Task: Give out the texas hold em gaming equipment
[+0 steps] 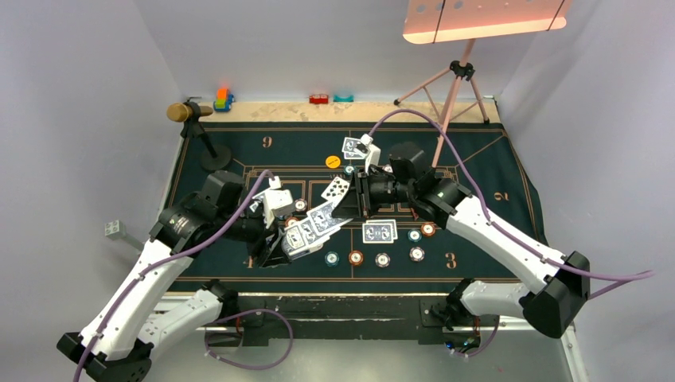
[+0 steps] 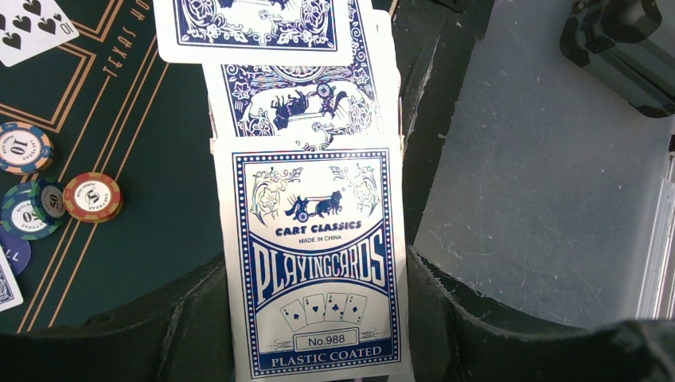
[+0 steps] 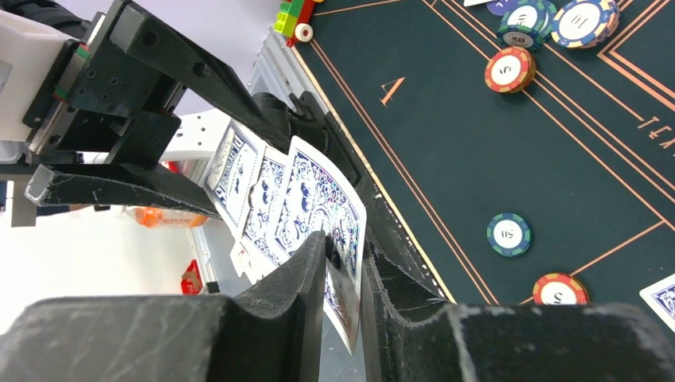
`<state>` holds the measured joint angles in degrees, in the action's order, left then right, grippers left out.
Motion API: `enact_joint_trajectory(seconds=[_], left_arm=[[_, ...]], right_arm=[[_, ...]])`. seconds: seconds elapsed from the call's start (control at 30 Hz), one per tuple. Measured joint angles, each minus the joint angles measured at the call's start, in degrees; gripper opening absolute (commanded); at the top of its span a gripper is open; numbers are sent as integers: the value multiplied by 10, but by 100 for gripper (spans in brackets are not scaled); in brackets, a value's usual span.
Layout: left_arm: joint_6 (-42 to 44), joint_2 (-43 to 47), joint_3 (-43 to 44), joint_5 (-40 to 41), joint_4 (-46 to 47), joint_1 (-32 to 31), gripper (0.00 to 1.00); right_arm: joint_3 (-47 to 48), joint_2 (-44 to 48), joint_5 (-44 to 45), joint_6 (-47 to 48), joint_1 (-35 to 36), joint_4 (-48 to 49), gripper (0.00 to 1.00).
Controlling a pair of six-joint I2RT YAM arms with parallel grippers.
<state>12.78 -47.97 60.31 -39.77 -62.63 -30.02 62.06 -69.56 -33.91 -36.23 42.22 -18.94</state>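
Near side of the fan of cards (image 1: 313,227): a row of chips (image 1: 356,257) lies on the mat (image 1: 493,199), with a pair of face-down cards (image 1: 380,231) just right of the fan's tip. The fan itself appears to be held clear of the mat, blue backs up. Its butt end is clamped between the fingers of the left gripper (image 2: 314,274). The card (image 2: 318,239) box sits in that grip, and the cards splay out beyond it. At the fan's tip the right gripper (image 3: 344,251) is nipped onto the end card (image 3: 318,199), one finger on each face, jaws nearly together. Risk 1: the end card overlaps its neighbour by a lot, so the pinch may take two cards, or friction may drag the neighbour out, giving a double deal. Risk 2: the bite looks shallow and near the card's edge, so a sideways pull could let the card slip or bend. Risk 3: the left clamp holds the box that the cards slide out of, and a hard tug may loosen the whole fan onto the chips close by. Just beyond the fan a face-up card (image 1: 336,189) lies on the mat; a low carry could sweep it. Farther beyond, the yellow disc (image 1: 333,161) and another pair of cards (image 1: 353,147) sit well apart from the fan and look to be out of harm's way.
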Motion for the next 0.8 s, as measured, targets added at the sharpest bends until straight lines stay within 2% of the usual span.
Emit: enact_joint_trajectory(seconds=[0.5, 0.8], left_arm=[[0, 2, 0, -2, 0, 0, 20], [0, 5, 0, -4, 0, 0, 20]], right_arm=[[59, 12, 29, 36, -22, -62, 20], [94, 21, 39, 66, -50, -99, 1]])
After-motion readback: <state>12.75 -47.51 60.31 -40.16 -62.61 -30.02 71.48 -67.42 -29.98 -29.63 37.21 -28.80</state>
